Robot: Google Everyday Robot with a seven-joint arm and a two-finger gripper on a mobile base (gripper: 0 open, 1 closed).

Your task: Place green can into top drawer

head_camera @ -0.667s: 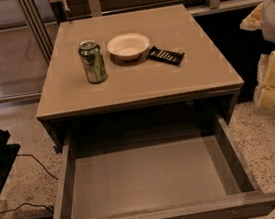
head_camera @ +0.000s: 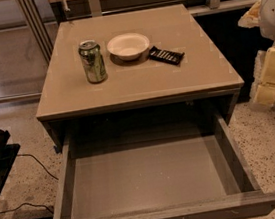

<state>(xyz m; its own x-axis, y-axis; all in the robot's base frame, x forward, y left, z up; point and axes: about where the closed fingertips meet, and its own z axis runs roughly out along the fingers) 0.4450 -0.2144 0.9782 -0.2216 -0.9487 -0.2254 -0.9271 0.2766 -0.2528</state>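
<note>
The gripper (head_camera: 273,76) hangs by the table's (head_camera: 198,70) right side, spread wide open. Far to its left the green can (head_camera: 93,61) stands upright, silver top up, behind the pulled-out top drawer (head_camera: 147,181).

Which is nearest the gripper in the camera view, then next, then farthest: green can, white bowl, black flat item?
The gripper sits at the right edge.
1. black flat item, right of the bowl
2. white bowl, tabletop middle
3. green can, leftmost
</note>
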